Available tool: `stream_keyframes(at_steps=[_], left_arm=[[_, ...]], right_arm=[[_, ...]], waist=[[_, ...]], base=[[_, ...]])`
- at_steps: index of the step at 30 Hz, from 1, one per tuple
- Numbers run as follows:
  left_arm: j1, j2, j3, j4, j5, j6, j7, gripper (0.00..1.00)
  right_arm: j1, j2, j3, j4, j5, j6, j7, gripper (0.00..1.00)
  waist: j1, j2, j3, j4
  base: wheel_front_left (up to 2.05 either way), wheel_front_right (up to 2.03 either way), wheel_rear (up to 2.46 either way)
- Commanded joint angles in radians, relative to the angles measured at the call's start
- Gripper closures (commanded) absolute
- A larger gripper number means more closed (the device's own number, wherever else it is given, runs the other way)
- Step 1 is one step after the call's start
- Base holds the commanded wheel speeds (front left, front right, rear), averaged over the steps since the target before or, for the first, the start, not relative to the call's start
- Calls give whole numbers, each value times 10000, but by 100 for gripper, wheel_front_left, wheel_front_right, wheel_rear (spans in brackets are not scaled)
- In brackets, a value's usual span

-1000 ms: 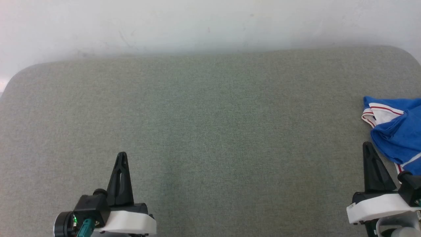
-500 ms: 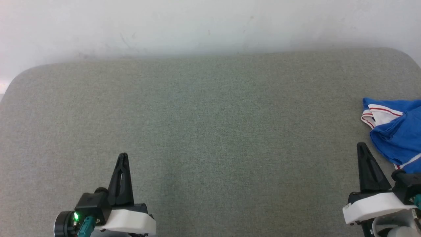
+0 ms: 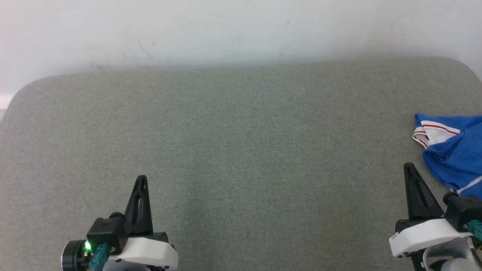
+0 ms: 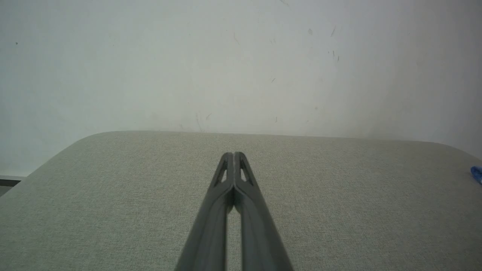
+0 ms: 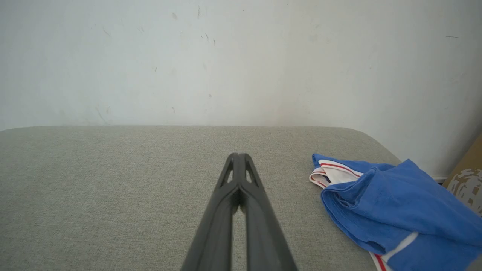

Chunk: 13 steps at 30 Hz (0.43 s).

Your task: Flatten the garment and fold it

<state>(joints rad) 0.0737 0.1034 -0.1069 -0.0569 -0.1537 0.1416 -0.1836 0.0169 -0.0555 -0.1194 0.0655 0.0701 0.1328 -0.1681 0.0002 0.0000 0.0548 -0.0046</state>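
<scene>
The garment (image 3: pixel 457 158) is seen crumpled in a loose heap at the right edge of the table (image 3: pixel 241 150), partly cut off by the head view's border. Royal-blue cloth is bunched and doubled over itself. A white sleeve (image 5: pixel 335 171), edged with thin red stripes, is shown at its left end. Nothing has been flattened yet.

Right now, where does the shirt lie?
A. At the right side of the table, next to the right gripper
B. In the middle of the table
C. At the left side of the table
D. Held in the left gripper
A: the shirt lies bunched at the right side of the table, just to the right of the shut right gripper, whose tips do not touch it.
</scene>
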Motion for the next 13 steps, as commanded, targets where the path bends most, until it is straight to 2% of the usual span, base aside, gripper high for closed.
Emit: stream_keyframes(at_steps=[1, 13], left_arm=[[-185, -33, 73, 32, 160, -72, 72, 100], [-262, -102, 212, 107, 352, -259, 317, 100]], right_arm=[[-52, 16, 70, -75, -88, -6, 38, 100], [-68, 21, 226, -155, -173, -8, 267, 100]], waist=[[-1, 0, -10, 2], [-1, 0, -85, 8]], base=[[0, 0, 0], [0, 0, 0]])
